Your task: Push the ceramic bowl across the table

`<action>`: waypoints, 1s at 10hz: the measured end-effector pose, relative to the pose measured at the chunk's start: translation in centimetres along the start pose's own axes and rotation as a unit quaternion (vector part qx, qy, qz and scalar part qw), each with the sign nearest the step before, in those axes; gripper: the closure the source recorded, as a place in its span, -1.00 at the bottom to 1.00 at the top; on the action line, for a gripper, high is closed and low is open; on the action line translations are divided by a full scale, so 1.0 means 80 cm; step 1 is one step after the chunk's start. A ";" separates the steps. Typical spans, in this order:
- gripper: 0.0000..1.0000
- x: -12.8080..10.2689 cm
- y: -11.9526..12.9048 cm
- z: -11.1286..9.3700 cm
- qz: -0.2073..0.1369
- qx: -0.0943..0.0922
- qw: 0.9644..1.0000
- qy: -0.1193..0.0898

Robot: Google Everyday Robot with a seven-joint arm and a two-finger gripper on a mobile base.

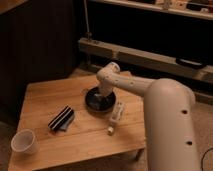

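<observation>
The ceramic bowl (pixel 99 100), black, shallow and glossy, sits right of the middle of the light-wood table (pixel 50 90). My white arm reaches in from the right and bends down over the bowl. The gripper (pixel 103 93) is down inside the bowl and mostly hidden behind the wrist. I cannot tell whether it touches the bowl.
A small white cup (pixel 23 142) stands at the table's front left corner. A flat black striped object (pixel 61 119) lies left of the bowl. A white elongated object (pixel 116 114) lies to the bowl's right front. A dark shelf unit (pixel 150 55) stands behind the table.
</observation>
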 end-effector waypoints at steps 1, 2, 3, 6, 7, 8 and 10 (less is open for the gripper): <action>1.00 -0.018 -0.002 -0.027 -0.011 0.013 1.000 -0.003; 1.00 -0.038 -0.006 -0.055 -0.017 0.024 1.000 -0.010; 1.00 -0.068 -0.012 -0.094 -0.030 0.036 0.999 -0.023; 1.00 -0.159 -0.023 -0.159 -0.061 0.053 0.994 -0.073; 1.00 -0.188 -0.020 -0.167 -0.065 0.054 0.992 -0.093; 1.00 -0.224 -0.013 -0.174 -0.068 0.051 0.989 -0.120; 1.00 -0.284 -0.002 -0.176 -0.072 0.047 0.983 -0.162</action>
